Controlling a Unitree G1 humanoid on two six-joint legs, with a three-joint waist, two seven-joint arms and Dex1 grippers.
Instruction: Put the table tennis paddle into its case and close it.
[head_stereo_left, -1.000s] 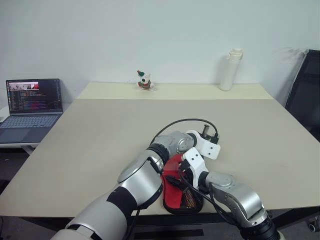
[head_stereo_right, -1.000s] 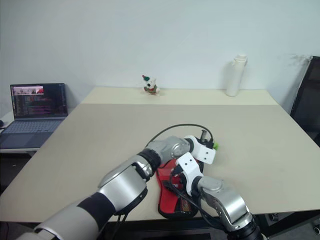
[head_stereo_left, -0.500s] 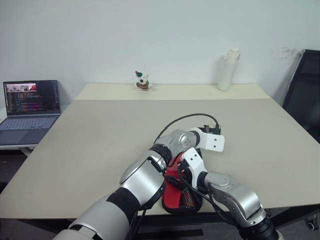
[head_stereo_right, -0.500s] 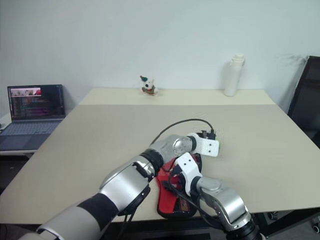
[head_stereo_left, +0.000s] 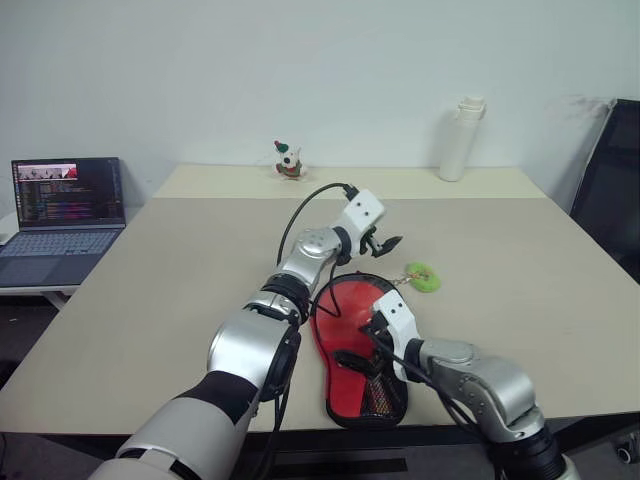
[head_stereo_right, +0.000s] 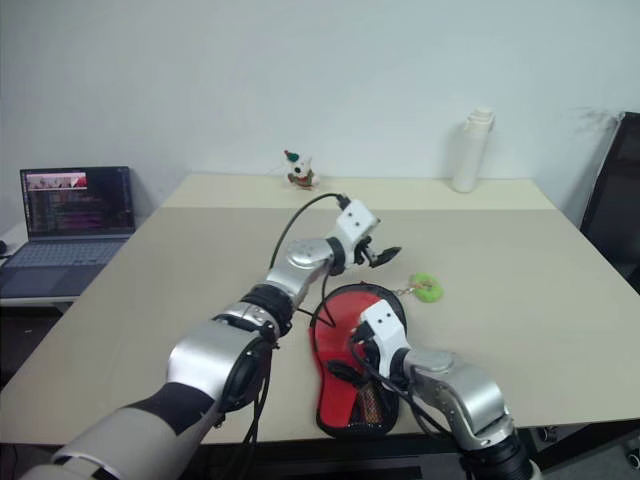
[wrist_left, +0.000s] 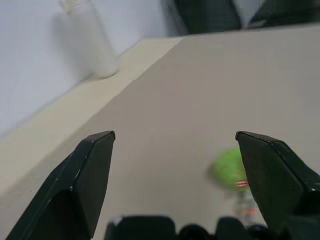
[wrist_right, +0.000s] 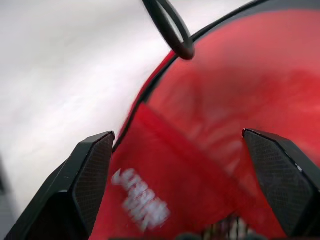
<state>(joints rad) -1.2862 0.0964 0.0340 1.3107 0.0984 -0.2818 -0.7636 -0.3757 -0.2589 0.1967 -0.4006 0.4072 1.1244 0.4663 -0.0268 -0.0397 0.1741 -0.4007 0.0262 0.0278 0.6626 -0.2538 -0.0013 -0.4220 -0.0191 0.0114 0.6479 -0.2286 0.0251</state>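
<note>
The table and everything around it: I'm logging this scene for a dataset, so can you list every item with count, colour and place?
case: 1, red with black edge and mesh pocket, near table edge, lying flat
ball: 1, green, on a short cord off the case's far end, to the right
table: 1, beige, centre of scene
bottle: 1, white, far right of table, upright
toy figure: 1, white with red and green, far edge, middle
laptop: 1, grey, open with screen lit, on a side surface left of the table
chair: 1, black, right edge
left gripper: 1, black fingers, open, raised beyond the case
right gripper: 1, black fingers, open, over the case
</note>
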